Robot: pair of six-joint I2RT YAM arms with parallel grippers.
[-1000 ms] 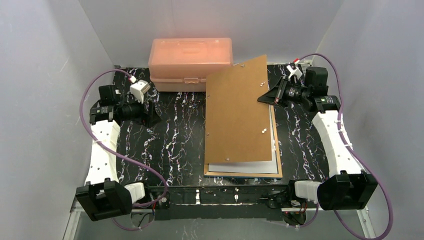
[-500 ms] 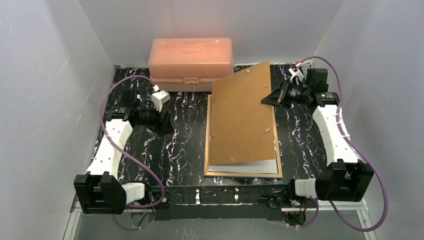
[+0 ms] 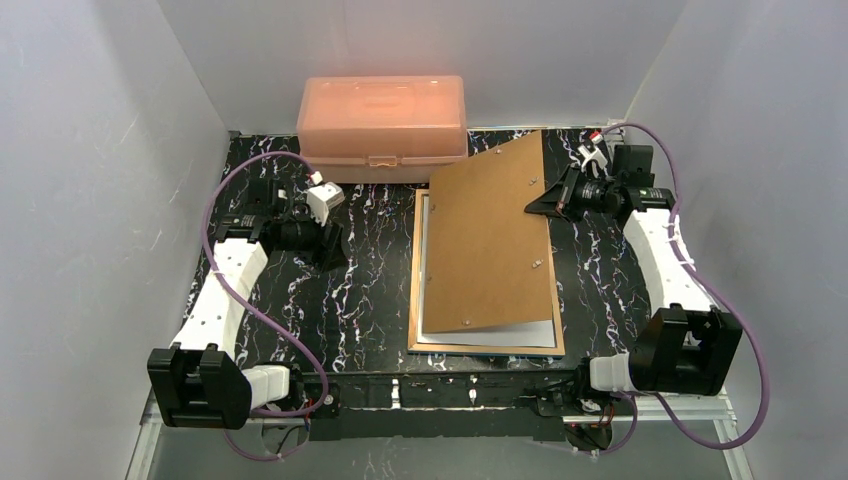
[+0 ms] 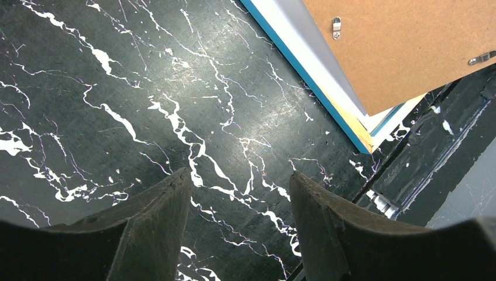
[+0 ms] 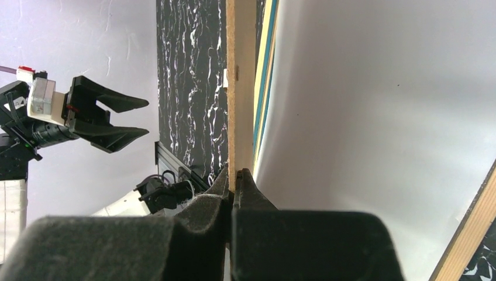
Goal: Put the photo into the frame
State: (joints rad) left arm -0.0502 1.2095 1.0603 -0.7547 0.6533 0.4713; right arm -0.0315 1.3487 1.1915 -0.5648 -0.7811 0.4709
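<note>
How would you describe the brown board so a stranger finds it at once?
On the marbled table, right of centre, lies a tan-edged frame. Over it slants the brown board, pinched at its right edge by the right gripper; it alone is raised and bears small metal clips.

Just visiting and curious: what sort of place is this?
Probably a robotics lab test booth: plain white walls box in a black marbled table, two white robot arms are bolted along its near edge, and the right one holds up a picture frame's backing board.
</note>
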